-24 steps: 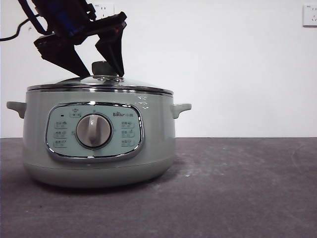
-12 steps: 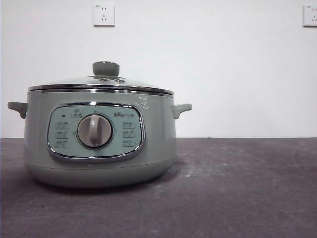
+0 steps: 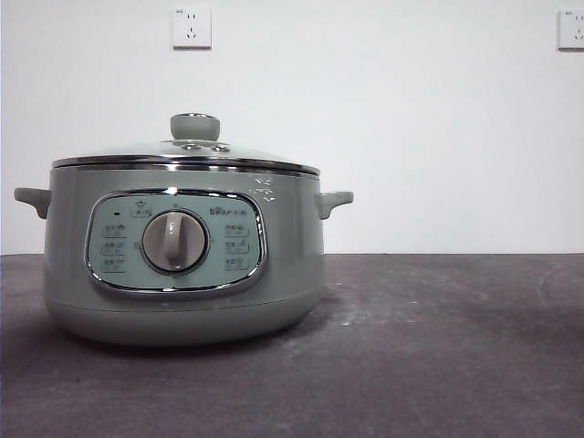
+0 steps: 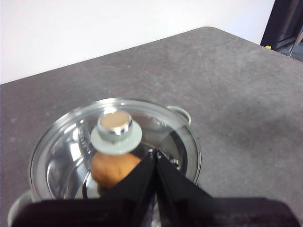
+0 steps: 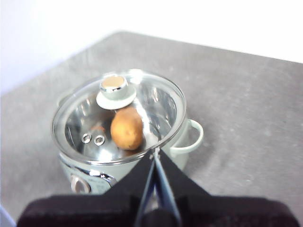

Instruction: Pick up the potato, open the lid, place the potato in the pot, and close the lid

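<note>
The pale sage-green pot (image 3: pixel 182 265) stands on the left of the dark table, with the glass lid (image 3: pixel 182 153) seated on it. The lid also shows in the left wrist view (image 4: pixel 66 142) and the right wrist view (image 5: pixel 156 101). The orange-brown potato (image 5: pixel 127 127) lies inside the pot, seen through the glass; it also shows in the left wrist view (image 4: pixel 113 169). My left gripper (image 4: pixel 155 153) is shut and empty, held above the pot. My right gripper (image 5: pixel 155 152) is shut and empty, also above the pot. Neither gripper shows in the front view.
The pot has a control panel with a central dial (image 3: pixel 173 242) and two side handles (image 3: pixel 334 201). Grey table (image 3: pixel 438 347) extends to the right of the pot. A white wall with two sockets (image 3: pixel 191 27) stands behind.
One second ago a black gripper stood over the lid's knob with jaws apart. It has since risen out of the front view. The lid stays on the pot.
</note>
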You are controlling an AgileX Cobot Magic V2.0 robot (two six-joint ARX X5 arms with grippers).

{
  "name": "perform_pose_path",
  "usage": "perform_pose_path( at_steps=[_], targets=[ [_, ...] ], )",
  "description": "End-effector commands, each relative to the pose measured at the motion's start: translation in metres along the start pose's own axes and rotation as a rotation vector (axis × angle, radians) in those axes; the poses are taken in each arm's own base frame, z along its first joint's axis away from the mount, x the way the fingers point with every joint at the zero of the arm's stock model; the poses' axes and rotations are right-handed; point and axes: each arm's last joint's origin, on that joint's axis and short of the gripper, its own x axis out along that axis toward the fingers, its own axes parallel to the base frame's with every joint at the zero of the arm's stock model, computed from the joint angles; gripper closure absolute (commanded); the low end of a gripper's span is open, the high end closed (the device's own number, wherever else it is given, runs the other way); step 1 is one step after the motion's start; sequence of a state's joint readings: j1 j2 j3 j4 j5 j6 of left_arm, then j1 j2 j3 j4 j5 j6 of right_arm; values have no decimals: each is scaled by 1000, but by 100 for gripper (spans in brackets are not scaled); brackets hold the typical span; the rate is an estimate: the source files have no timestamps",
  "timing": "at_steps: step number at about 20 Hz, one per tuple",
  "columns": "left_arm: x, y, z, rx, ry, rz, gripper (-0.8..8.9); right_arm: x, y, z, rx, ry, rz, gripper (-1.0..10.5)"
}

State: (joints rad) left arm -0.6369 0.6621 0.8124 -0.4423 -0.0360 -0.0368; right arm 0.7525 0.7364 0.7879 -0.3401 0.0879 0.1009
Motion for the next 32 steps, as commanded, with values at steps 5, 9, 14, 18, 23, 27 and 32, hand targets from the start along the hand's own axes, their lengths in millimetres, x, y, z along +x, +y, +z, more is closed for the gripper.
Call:
perform_pose_path(
  at_steps=[5,9,14,18,23,27,32],
  targets=[
    [-7,1,-52,-5,-5,1,821,9,-7,-58,82,74,-94,957],
    [-5,1,-57,-11,49,5,816,14,-9,-62,134,103,-149,946],
    [-1,1,-63,-8,127,5,816,14,-9,-62,133,105,-145,946],
    [2,1,-64,-6,146,6,816,13,-9,-62,133,104,-145,946],
    [2,1,-65,-6,159,5,816,13,-9,-62,133,104,-145,946],
    [-13,11,-61,19,56,101,816,13,-9,-62,133,104,-145,946],
    [-20,35,-79,-29,-173,339,816,13,-9,-62,133,103,-147,946]
  ],
)
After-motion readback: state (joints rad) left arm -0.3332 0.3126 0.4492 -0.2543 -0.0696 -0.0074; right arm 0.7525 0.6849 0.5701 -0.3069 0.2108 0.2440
